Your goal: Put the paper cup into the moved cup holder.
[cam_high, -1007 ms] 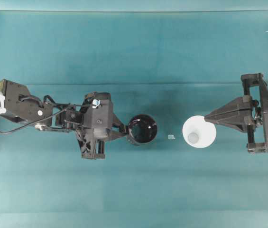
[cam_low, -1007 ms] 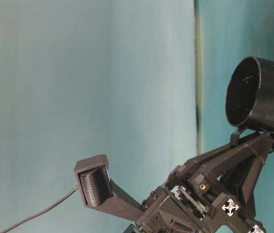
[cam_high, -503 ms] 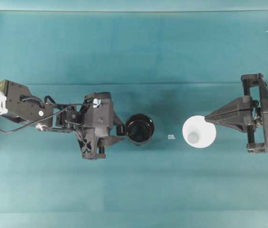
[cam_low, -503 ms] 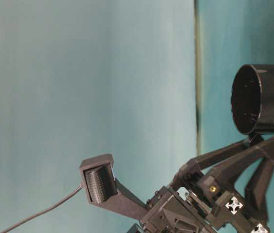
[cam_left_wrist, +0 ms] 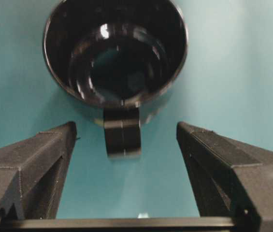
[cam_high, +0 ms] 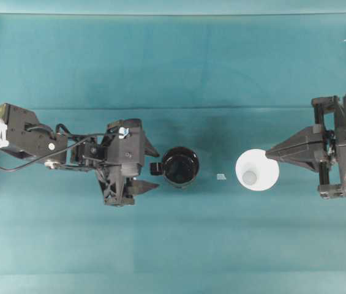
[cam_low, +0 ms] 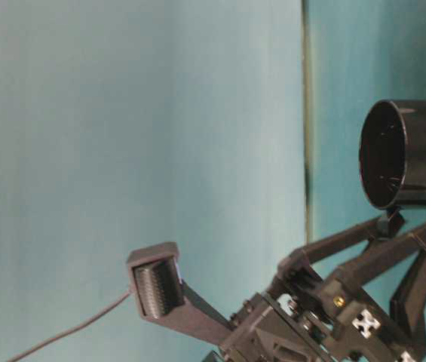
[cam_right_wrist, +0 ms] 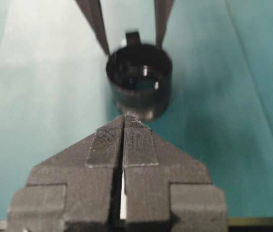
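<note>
The cup holder [cam_left_wrist: 117,53] looks like glossy black plastic with bright glints; the paper cup [cam_high: 257,169] is matt white; the worktop [cam_high: 173,67] wears smooth teal cloth; gripper fingers [cam_right_wrist: 124,145] show ribbed matt black pads.

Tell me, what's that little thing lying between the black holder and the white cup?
Between the cup holder and the paper cup lies only a tiny pale square scrap on the teal cloth; too small to identify. The overhead view shows it.

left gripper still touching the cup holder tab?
Apart. The left wrist view shows the left gripper with jaws spread wide, teal cloth visible on both sides of the cup holder tab, neither finger reaching it.
</note>
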Available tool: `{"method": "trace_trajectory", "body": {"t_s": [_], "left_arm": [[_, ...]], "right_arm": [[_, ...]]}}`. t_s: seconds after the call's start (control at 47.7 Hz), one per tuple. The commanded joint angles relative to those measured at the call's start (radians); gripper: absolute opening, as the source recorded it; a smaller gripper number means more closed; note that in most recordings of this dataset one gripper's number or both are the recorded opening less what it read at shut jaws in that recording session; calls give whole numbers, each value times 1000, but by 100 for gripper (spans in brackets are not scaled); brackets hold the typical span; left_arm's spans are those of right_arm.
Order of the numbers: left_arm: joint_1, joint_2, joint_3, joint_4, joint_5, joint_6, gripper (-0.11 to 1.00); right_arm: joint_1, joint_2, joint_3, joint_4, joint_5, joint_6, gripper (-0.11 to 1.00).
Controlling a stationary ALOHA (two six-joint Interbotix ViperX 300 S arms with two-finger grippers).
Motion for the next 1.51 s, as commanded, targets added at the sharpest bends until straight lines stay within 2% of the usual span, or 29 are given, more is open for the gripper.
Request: {"method": "trace_trajectory", "body": {"t_s": [0.0, 0.315, 0.461, 0.545, 0.671, 0.839, 0.944, 1.154, 1.384, 1.489], "left_arm": [[-3, -34, 3, 2, 11, 0, 84], [-3, -172, 87, 2, 60, -8, 84], [-5, -229, 137, 2, 61, -52, 84], [-8, -252, 158, 2, 61, -72, 84], [-12, -275, 184, 2, 61, -87, 84], [-15, -284, 193, 2, 61, -89, 83], [-15, -282, 192, 2, 61, -89, 83], [-15, -284, 192, 2, 61, -91, 83], [-15, -284, 192, 2, 61, -89, 83], [-15, -284, 192, 2, 61, -89, 83]], "right_arm": [[-6, 9, -48, 5, 80, 40, -2], [-44, 87, -164, 5, 327, 152, -1], [-52, 181, -221, 5, 419, 215, 4], [-52, 236, -255, 5, 456, 227, 10], [-54, 299, -299, 5, 508, 232, 32], [-61, 368, -350, 5, 617, 233, 79], [-67, 400, -380, -2, 673, 232, 98], [-89, 423, -428, 3, 756, 235, 97], [-150, 422, -489, 3, 884, 233, 97], [-172, 423, -489, 26, 900, 233, 97]]}}
